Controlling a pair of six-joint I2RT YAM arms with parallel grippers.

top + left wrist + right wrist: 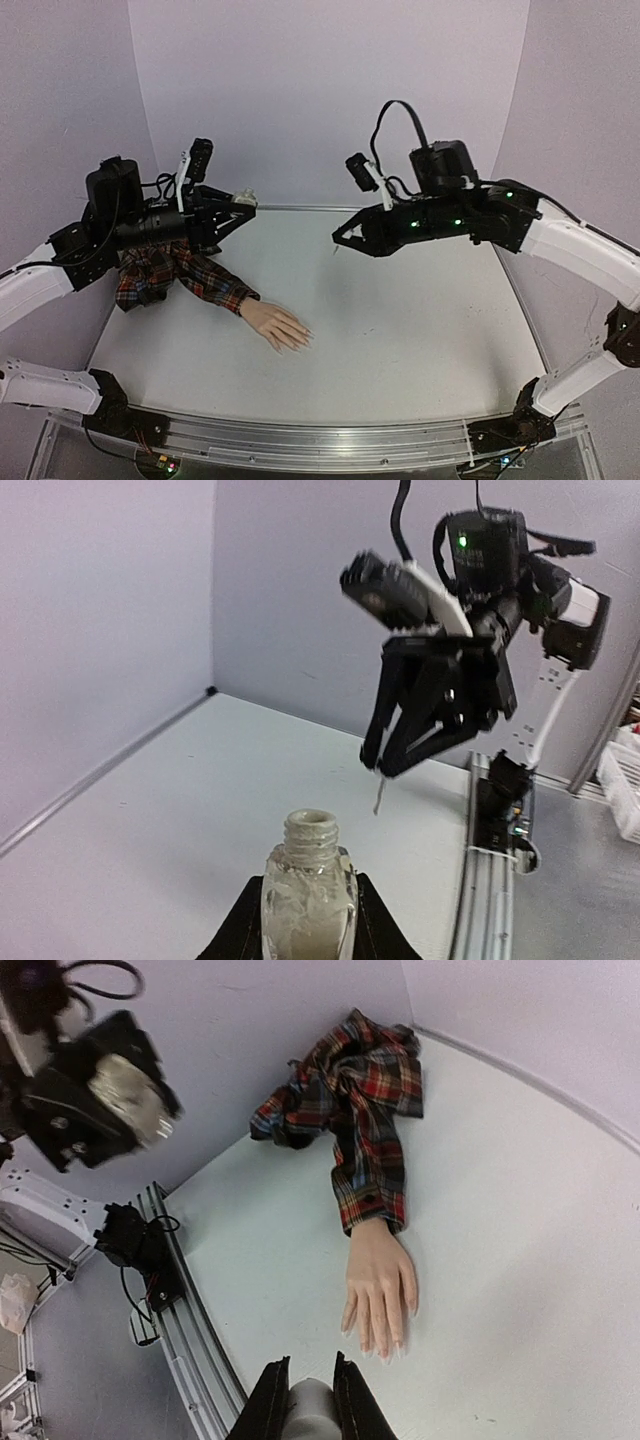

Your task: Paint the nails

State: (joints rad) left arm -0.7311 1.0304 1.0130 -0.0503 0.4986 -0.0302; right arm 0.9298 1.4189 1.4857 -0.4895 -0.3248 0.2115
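A pale peach mannequin hand point(278, 325) in a red plaid sleeve point(185, 272) lies palm down on the table, left of centre. Its tiny nails point(385, 1348) show at the fingertips in the right wrist view. My left gripper point(240, 203) is shut on a small open glass bottle point(308, 895) and holds it upright in the air above the sleeve. My right gripper point(342, 238) is shut on the bottle's pale cap point(312, 1410). The thin brush point(378, 798) hangs from the cap, in the air right of the bottle and above the table.
The white table point(420, 330) is enclosed by pale walls at the back and sides. An aluminium rail point(320, 440) runs along the near edge with both arm bases on it. The bunched sleeve cloth point(345, 1070) lies near the back left corner.
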